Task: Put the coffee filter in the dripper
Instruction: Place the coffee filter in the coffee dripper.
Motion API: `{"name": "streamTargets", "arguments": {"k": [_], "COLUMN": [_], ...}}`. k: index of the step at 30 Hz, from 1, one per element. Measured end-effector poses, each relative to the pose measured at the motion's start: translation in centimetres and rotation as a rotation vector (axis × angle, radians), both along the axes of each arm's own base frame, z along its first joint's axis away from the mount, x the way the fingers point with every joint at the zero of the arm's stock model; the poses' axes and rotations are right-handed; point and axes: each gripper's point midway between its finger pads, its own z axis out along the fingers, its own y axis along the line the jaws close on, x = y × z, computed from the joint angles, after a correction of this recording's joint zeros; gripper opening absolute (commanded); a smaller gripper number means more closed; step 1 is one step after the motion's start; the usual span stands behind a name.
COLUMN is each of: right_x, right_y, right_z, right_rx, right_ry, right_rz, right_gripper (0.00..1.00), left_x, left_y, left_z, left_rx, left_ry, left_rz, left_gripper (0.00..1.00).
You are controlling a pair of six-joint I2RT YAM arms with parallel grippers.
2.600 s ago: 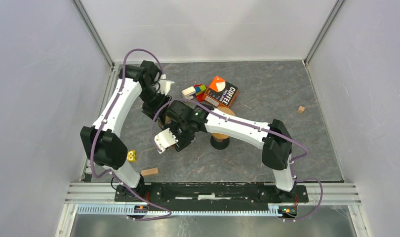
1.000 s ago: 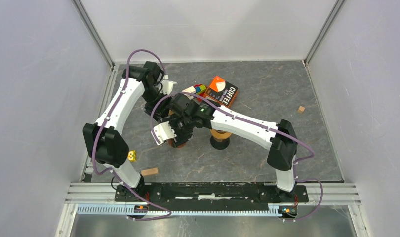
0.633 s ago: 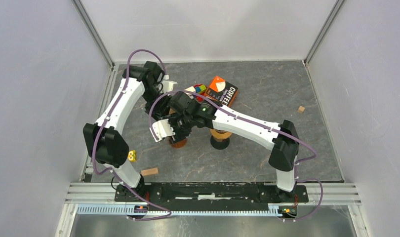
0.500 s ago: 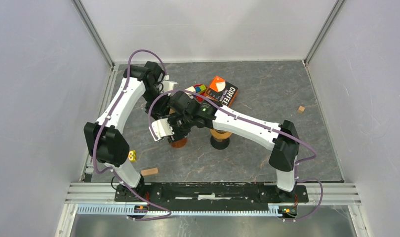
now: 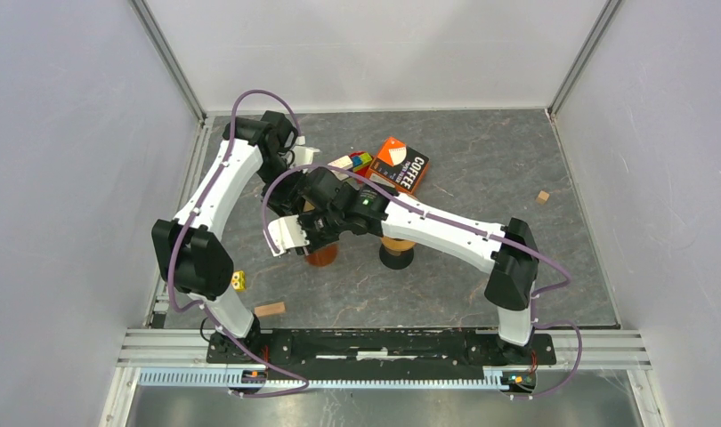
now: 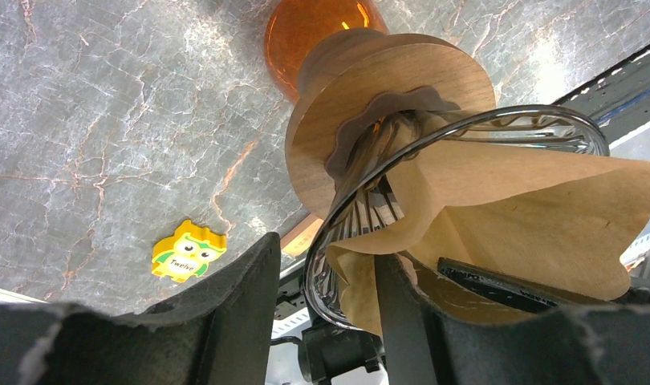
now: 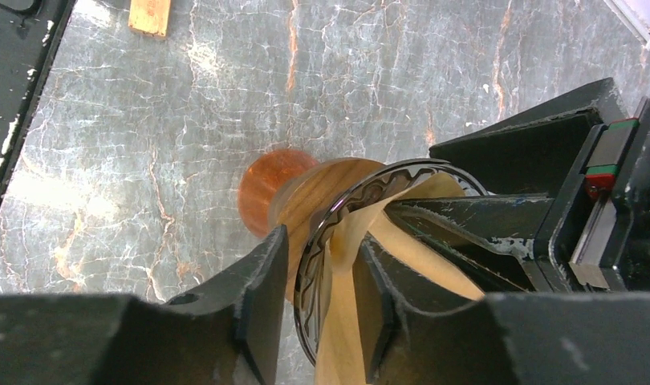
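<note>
Task status: largely done, in my judgement, but not finished. The paper filter [image 6: 530, 216] is inside the glass dripper [image 6: 362, 208], its lower part down in the cone. Its upper edge stands well proud of the rim, flared and creased on one side, so it is not yet seated flat against the glass. The dripper stands on the table [image 6: 105, 120] near the middle, its wooden collar over an orange glass foot. The left gripper [image 6: 326, 257] straddles the rim from above, one finger outside the glass and one inside against the paper. The fingers are apart, with a sliver of gap showing at the outer one; whether they pinch the rim cannot be told. The right gripper [image 7: 322, 249] straddles the rim at another point, one finger outside the collar and one inside. The paper edge and the glass lie between them. The fingers are close to both, but an actual pinch cannot be confirmed. Remaining work, as I judge it: press the paper down, then let go and withdraw both arms. Contents: the dripper holds the filter only; no grounds or liquid are visible, though the paper hides the bottom. The coffee box [image 5: 399, 164] lies beyond the dripper, contents not visible. An owl tile [image 6: 187, 250] lies apart.
</note>
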Motion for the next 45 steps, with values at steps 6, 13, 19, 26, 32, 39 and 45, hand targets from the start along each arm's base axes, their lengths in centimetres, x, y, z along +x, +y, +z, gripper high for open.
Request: {"name": "streamTargets", "arguments": {"k": [6, 13, 19, 26, 32, 39, 45], "right_x": [0.0, 0.1, 0.4, 0.4, 0.3, 0.1, -0.2], "right_y": [-0.3, -0.5, -0.4, -0.4, -0.5, -0.9, -1.3], "right_z": [0.4, 0.6, 1.0, 1.1, 0.9, 0.6, -0.1], "right_rx": [0.01, 0.012, 0.022, 0.025, 0.025, 0.032, 0.015], "right_ry": [-0.009, -0.018, -0.033, -0.04, -0.04, -0.048, -0.032], "right_rz": [-0.015, -0.025, -0.032, -0.035, -0.035, -0.037, -0.046], "right_gripper": [0.26, 0.17, 0.09, 0.0, 0.0, 0.18, 0.36], "left_x": [-0.1, 0.0, 0.0, 0.0, 0.1, 0.2, 0.2], "left_y": [0.1, 0.1, 0.1, 0.1, 0.0, -0.2, -0.1], "left_z": [0.1, 0.4, 0.3, 0.4, 0.5, 0.5, 0.4], "left_rx": [0.002, 0.006, 0.01, 0.011, 0.01, 0.01, 0.013], "left_ry": [0.004, -0.004, -0.005, -0.006, -0.011, -0.01, -0.001], "left_rz": [0.0, -0.001, -0.003, -0.004, -0.005, -0.01, -0.011], "left_gripper": [0.53, 0.53, 0.53, 0.53, 0.53, 0.53, 0.54]}}
